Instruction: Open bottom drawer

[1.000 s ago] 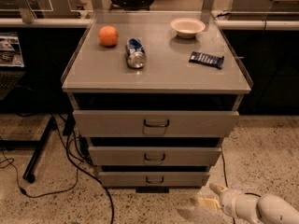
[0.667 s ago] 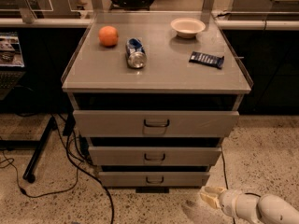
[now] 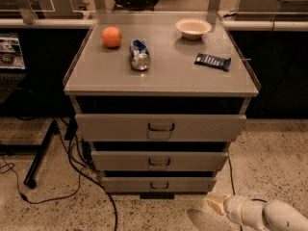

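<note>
The grey cabinet has three drawers. The bottom drawer (image 3: 159, 184) has the narrowest, shortest front and a small dark loop handle (image 3: 159, 185); it is pushed in, close to the floor. My gripper (image 3: 217, 205) is a white arm with a tan tip, low at the lower right. It sits just above the floor, to the right of and slightly in front of the bottom drawer's right end, not touching it.
The middle drawer (image 3: 159, 160) and top drawer (image 3: 160, 127) sit above. On the cabinet top (image 3: 183, 78) lie an orange (image 3: 111, 36), a crushed can (image 3: 140, 55), a white bowl (image 3: 193, 28) and a dark snack bar (image 3: 212, 61). Cables (image 3: 72, 172) and a black stand leg (image 3: 39, 154) lie on the floor at left.
My gripper shifted a little to the left, staying low near the floor. The drawers have not moved.
</note>
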`<move>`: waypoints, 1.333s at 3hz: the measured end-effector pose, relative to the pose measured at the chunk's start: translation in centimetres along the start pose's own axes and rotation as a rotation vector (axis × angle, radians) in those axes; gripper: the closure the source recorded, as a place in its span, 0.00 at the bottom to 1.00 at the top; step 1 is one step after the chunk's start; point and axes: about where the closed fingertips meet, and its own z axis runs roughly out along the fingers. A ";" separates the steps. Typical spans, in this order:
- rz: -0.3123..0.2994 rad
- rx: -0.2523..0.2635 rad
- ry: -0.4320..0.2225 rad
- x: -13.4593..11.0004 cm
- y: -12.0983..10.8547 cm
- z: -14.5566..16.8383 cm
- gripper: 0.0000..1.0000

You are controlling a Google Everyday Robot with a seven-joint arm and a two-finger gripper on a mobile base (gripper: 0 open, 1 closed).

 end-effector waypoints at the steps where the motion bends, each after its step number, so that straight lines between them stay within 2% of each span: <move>1: 0.023 0.018 -0.039 0.5 -1.4 2.0 1.00; 3: 0.028 0.089 -0.212 -0.1 -6.5 7.8 1.00; 4: 0.047 0.112 -0.245 -0.3 -8.9 10.4 1.00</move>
